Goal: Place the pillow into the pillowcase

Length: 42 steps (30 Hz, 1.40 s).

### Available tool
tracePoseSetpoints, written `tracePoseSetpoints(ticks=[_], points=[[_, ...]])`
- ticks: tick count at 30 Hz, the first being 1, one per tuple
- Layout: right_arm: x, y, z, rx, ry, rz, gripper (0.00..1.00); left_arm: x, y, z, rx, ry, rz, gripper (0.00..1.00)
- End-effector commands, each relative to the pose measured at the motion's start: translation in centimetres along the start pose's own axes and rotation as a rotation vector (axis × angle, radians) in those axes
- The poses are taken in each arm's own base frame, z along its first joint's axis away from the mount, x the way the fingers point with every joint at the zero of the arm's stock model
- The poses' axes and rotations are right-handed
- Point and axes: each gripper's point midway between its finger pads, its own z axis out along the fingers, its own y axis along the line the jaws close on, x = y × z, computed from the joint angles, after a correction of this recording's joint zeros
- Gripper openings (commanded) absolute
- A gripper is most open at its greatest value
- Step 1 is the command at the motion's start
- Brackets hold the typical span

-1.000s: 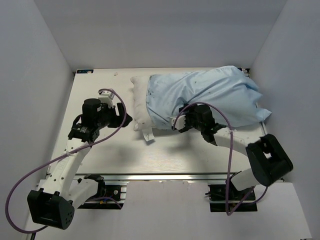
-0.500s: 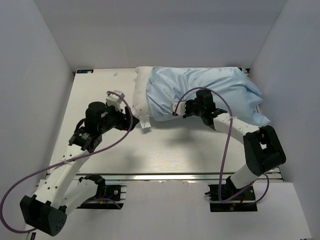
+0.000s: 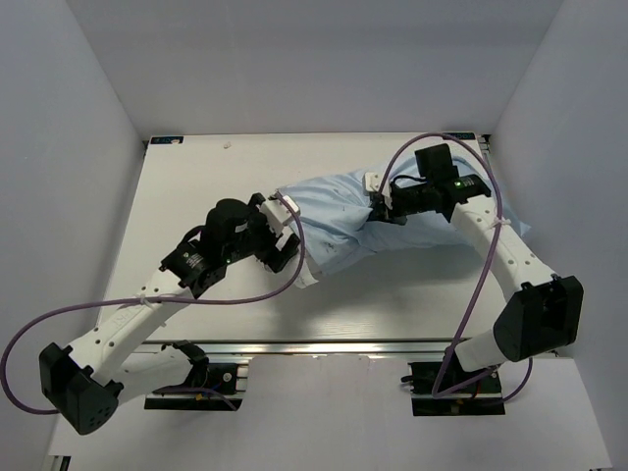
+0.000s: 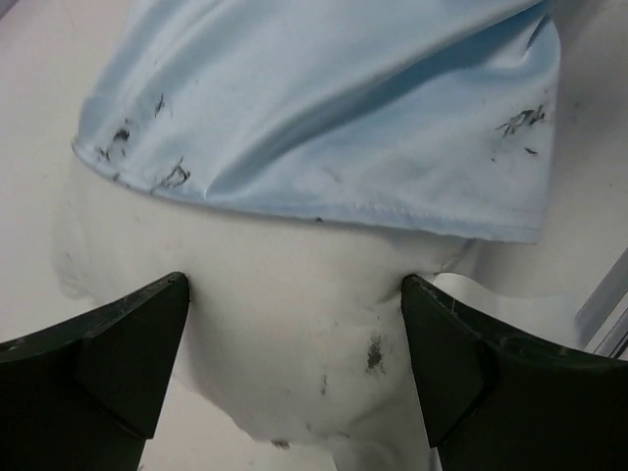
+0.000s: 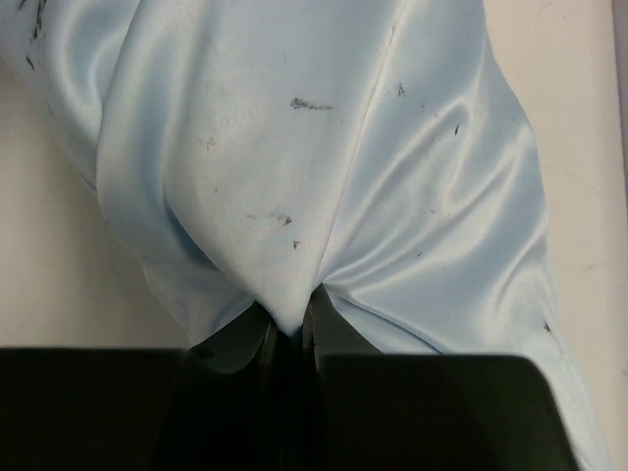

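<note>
ok so the pillow [image 4: 245,255] is mostly inside the pillowcase [image 3: 339,211] now, just a white end bulging out of the left-hand opening, with the whole bundle sitting mid-table [image 3: 196,177] towards the right

left gripper [image 4: 294,294] is spread wide, not gripping, one finger either side of that white bulge. right gripper [image 5: 289,329] is clenched on a pinch of blue fabric further right along the case

imo the trick here is for the right to hold that pinch firm, or drag the case leftward, while the left shoves the white end to the right. Stay on the white and off the blue hem, or the opening just gets pushed in too

vs a second back: the left was off to the side, clear of the pillow, the right was open at the case's near edge, and more pillow showed
</note>
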Motion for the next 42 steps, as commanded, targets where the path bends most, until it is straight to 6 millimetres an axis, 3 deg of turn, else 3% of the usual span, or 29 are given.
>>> tracePoseSetpoints(ticks=[1, 4, 5, 7, 8, 11, 12, 16, 19, 22, 23, 24, 25, 26, 27, 28, 30, 31, 32, 33, 34, 35, 37, 39, 40, 42], points=[[-5.1, 1.8, -2.0, -0.113, -0.162, 0.045, 0.0, -2.7, 0.2, -0.1, -0.022, -0.045, 0.138, 0.98], [-5.9, 1.7, -2.7, -0.143, -0.172, 0.065, 0.0, -1.5, -1.6, 1.4, 0.033, 0.04, 0.193, 0.98], [-6.2, 1.0, -3.2, -0.136, -0.183, 0.077, 0.0, -0.6, -2.8, 1.6, 0.068, 0.085, 0.213, 0.98], [-6.6, 0.1, -3.9, -0.129, -0.2, 0.098, 0.0, 0.5, -3.2, 1.9, 0.074, 0.135, 0.226, 0.95], [-7.1, -1.3, -4.4, -0.119, -0.224, 0.093, 0.0, 0.9, -3.4, 1.9, 0.08, 0.149, 0.227, 0.91], [-6.9, -1.3, -4.4, -0.2, -0.236, 0.178, 0.0, 1.5, -3.8, 1.8, 0.089, 0.155, 0.202, 0.8], [-7.8, -2.0, -4.7, -0.193, -0.246, 0.191, 0.0, 1.5, -4.0, 1.9, 0.097, 0.155, 0.197, 0.77], [-7.7, -2.3, -3.7, -0.223, -0.29, 0.212, 0.0, 0.8, -5.9, 2.9, 0.197, 0.151, 0.13, 0.61], [-7.6, -2.5, -2.6, -0.245, -0.281, 0.233, 0.02, -1.1, -7.1, 4.0, 0.262, 0.111, 0.048, 0.51], [-6.8, -3.8, -1.1, -0.232, -0.238, 0.353, 0.1, -4.5, -6.0, 5.1, 0.326, 0.004, -0.146, 0.35], [-6.5, -4.4, -0.8, -0.211, -0.237, 0.322, 0.12, -5.0, -5.5, 5.3, 0.353, -0.016, -0.21, 0.27], [-6.2, -4.9, -0.7, -0.194, -0.219, 0.395, 0.15, -5.1, -5.4, 5.7, 0.39, -0.005, -0.368, 0.2], [-5.8, -5.3, -0.3, -0.175, -0.207, 0.42, 0.18, -5.4, -4.9, 5.8, 0.428, -0.017, -0.439, 0.0], [-5.5, -6.1, -0.1, -0.145, -0.196, 0.405, 0.21, -5.8, -5.0, 5.4, 0.493, -0.029, -0.5, 0.0], [-5.3, -6.3, 0.0, -0.139, -0.188, 0.402, 0.24, -6.7, -3.5, 5.5, 0.497, -0.071, -0.572, 0.0], [-4.9, -6.6, 0.3, -0.137, -0.178, 0.424, 0.26, -6.3, -3.3, 5.8, 0.522, -0.067, -0.616, 0.0], [-4.5, -7.3, 0.6, -0.119, -0.164, 0.437, 0.35, -8.0, -1.8, 5.1, 0.6, -0.129, -0.739, 0.0], [-4.3, -8.0, 0.5, -0.091, -0.142, 0.449, 0.38, -7.5, -1.5, 5.3, 0.621, -0.127, -0.806, 0.0], [-4.5, -8.6, 0.3, -0.065, -0.129, 0.429, 0.54, -9.2, 0.2, 4.7, 0.634, -0.234, -0.797, 0.0], [-4.7, -9.5, 0.2, -0.03, -0.129, 0.397, 0.67, -9.9, 0.7, 4.1, 0.659, -0.245, -0.925, 0.0], [-5.6, -10.1, -0.6, 0.012, -0.136, 0.399, 0.78, -9.1, 1.1, 4.3, 0.66, -0.254, -0.988, 0.0], [-5.5, -11.1, -1.1, 0.073, -0.121, 0.388, 0.89, -10.3, 2.4, 3.6, 0.665, -0.346, -0.976, 0.0], [-7.2, -13.6, -2.8, 0.224, -0.145, 0.314, 0.9, -10.8, 3.0, 3.1, 0.678, -0.38, -1.108, 0.0], [-7.5, -15.7, -4.4, 0.367, -0.131, 0.33, 0.89, -11.1, 4.3, 3.2, 0.696, -0.437, -1.201, 0.0], [-9.2, -17.0, -5.8, 0.445, -0.163, 0.283, 0.89, -11.2, 5.0, 3.4, 0.69, -0.468, -1.243, 0.0], [-10.6, -18.5, -7.7, 0.545, -0.18, 0.279, 0.89, -11.2, 5.7, 3.3, 0.729, -0.52, -1.327, 0.0]])
